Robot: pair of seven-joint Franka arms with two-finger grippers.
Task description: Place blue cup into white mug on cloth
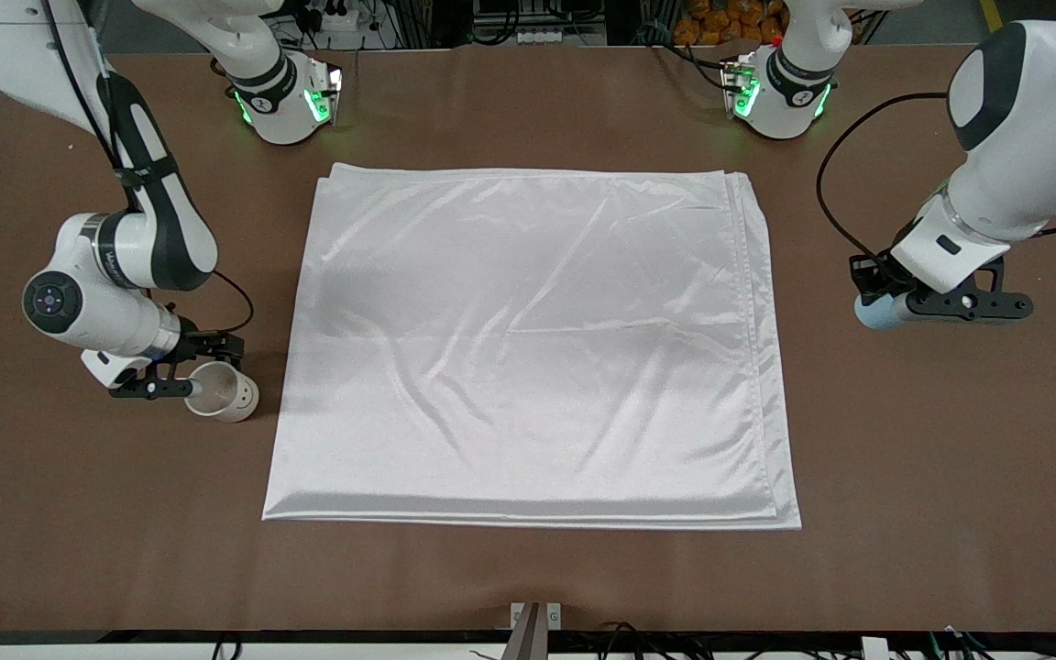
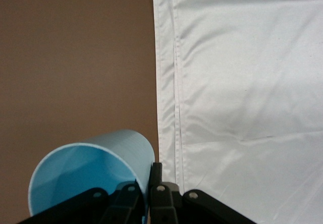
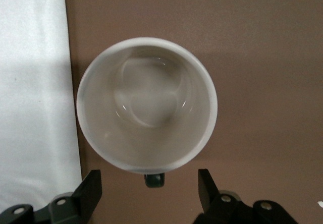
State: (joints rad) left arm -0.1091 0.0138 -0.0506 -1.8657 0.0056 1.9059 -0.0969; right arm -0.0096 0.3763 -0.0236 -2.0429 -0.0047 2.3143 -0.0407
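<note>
The light-blue cup (image 1: 873, 313) (image 2: 91, 166) is high over the bare brown table at the left arm's end, just off the cloth's edge. My left gripper (image 1: 896, 302) (image 2: 149, 183) is shut on its rim, one finger inside the wall and one outside. The white mug (image 1: 224, 392) (image 3: 146, 103) stands on the table at the right arm's end, beside the cloth and off it. Its dark handle (image 3: 154, 179) points into my right gripper (image 1: 181, 376) (image 3: 149, 183), which is open, a finger on each side of the handle with gaps. The white cloth (image 1: 528, 339) (image 2: 242, 82) (image 3: 30, 82) lies flat mid-table.
The brown table (image 1: 950, 458) surrounds the cloth on every side. The two arm bases (image 1: 285, 101) (image 1: 780, 92) stand past the cloth's edge farthest from the front camera. A small bracket (image 1: 535, 616) sits at the table's front edge.
</note>
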